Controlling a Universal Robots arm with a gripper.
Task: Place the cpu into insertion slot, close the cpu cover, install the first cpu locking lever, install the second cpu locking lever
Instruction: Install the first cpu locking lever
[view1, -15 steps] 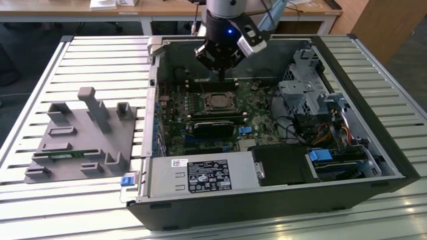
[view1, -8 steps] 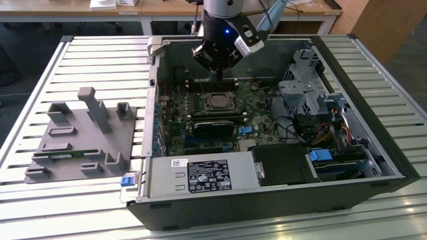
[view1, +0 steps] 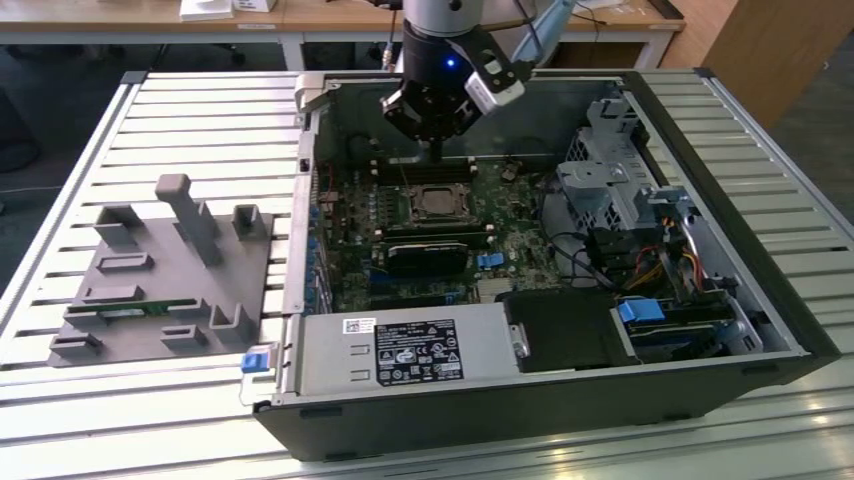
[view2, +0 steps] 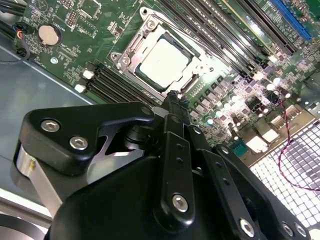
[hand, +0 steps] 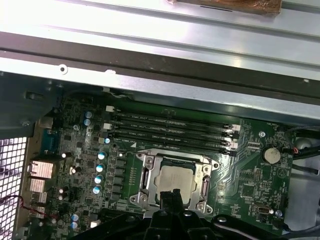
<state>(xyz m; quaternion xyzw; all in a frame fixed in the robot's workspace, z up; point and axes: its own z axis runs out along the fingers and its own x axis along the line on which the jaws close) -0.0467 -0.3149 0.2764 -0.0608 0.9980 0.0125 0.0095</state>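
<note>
Hovering over the insertion slot (hand: 136, 199), the gripper (view1: 430, 150) is narrow and empty: cpu (hand: 176, 180) seated, cpu cover (hand: 174, 161) down, locking unclear.

I've got a slatted table (view1: 80, 150) carrying an open case (view1: 741, 215) at the middle of the exterior view. A grey fixture (view1: 174, 270) lies on the exterior view's left. Inside the case, a power supply (view1: 400, 355) sits lower centre, a drive cage (view1: 607, 190) right of centre, and the motherboard (view1: 350, 235) between them. In the first wrist view I make out memory slots (hand: 170, 132) and a coin cell (hand: 271, 154).
</note>
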